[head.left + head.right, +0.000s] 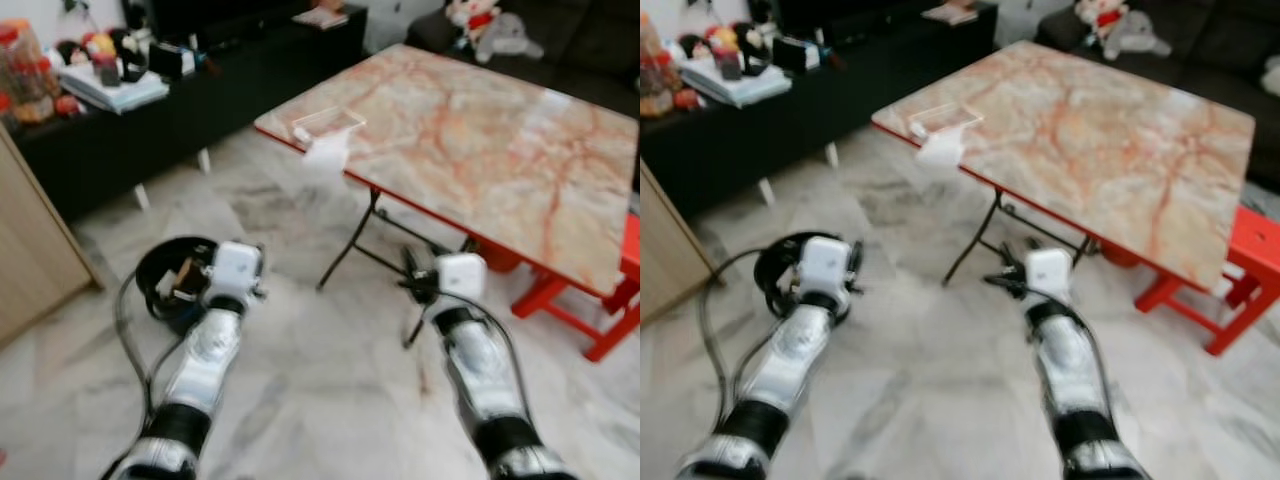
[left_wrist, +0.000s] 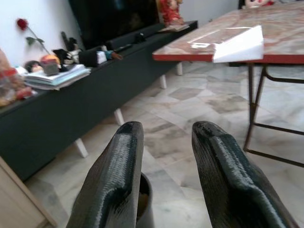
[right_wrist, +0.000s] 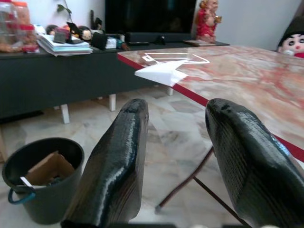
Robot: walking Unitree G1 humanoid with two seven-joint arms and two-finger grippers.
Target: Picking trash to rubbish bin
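Veined marble table (image 1: pixel 480 140) bears crumpled white tissue (image 1: pixel 325 152) — both ribbed grippers, left (image 2: pixel 164 142) and right (image 3: pixel 175 123), fingers apart.

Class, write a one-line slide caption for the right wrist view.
Open right gripper faces white paper overhanging the marble table, black bin holding cardboard below.

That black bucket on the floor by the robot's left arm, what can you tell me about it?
The rubbish bin is a small round black bucket, plastic by the look of it, standing upright and open on the marble floor. A thin handle hangs at its side, with a blue piece where it meets the rim. Inside lies a crumpled brown piece of cardboard and a pale scrap. In the left eye view the left tool is in front of it; I cannot tell if they touch.
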